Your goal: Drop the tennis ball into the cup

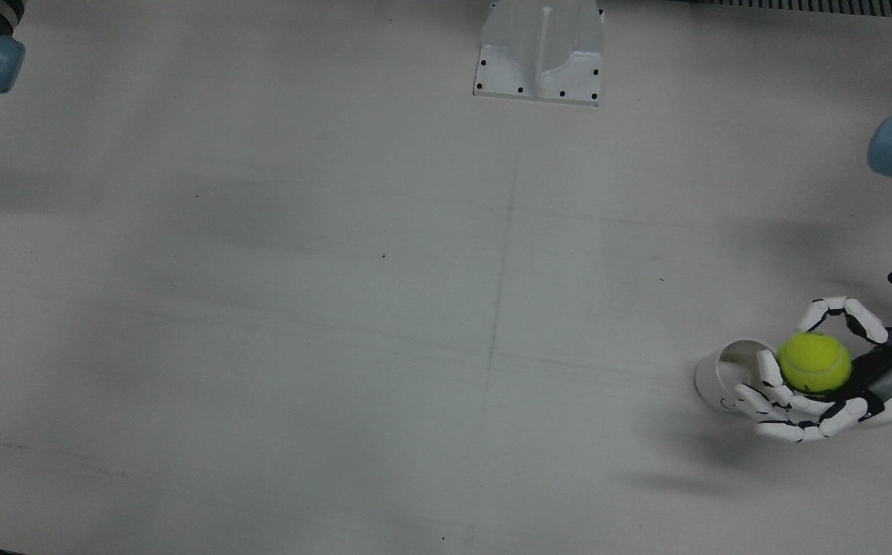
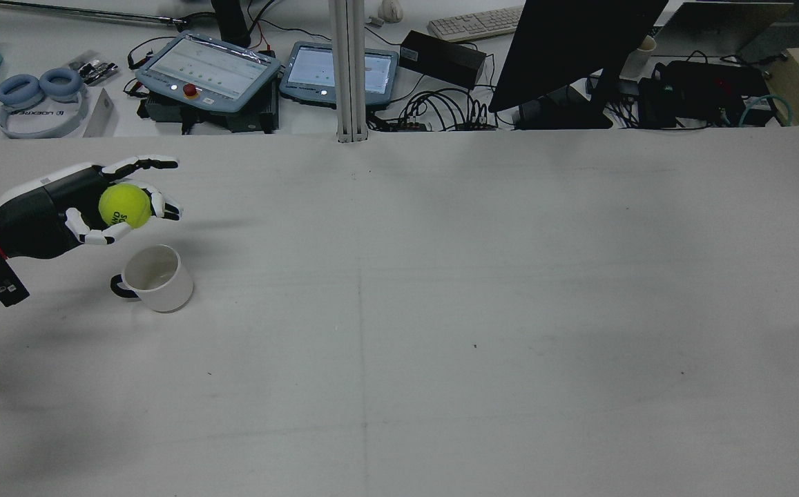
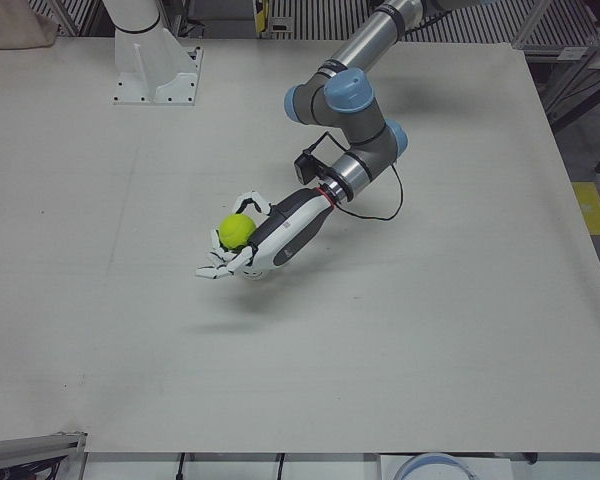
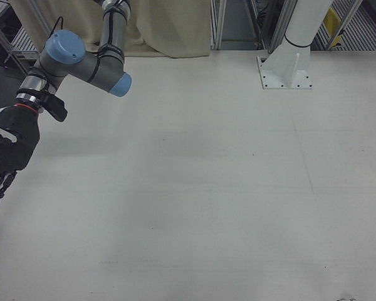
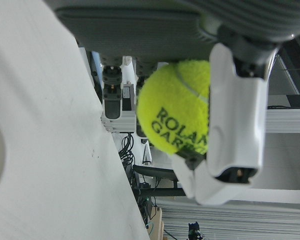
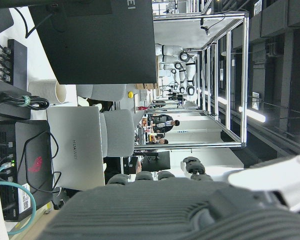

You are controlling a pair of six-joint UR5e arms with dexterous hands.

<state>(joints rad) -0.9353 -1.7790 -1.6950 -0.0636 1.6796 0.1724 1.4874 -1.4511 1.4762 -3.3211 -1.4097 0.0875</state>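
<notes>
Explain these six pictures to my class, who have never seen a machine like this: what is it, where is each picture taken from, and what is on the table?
This is a robot with two jointed arms, each ending in a many-fingered hand, working at a white table. All six pictures show one moment. One camera looks almost straight down, one looks from high behind the robot, two face it from the front, and one rides on each hand.

The left hand holds a yellow tennis ball above the table. A white cup with a dark handle stands upright on the table, close beside and below the ball. The right hand shows only at one picture's edge, holding nothing, its fingers apart. Behind the table lie screens, cables and headphones.
</notes>
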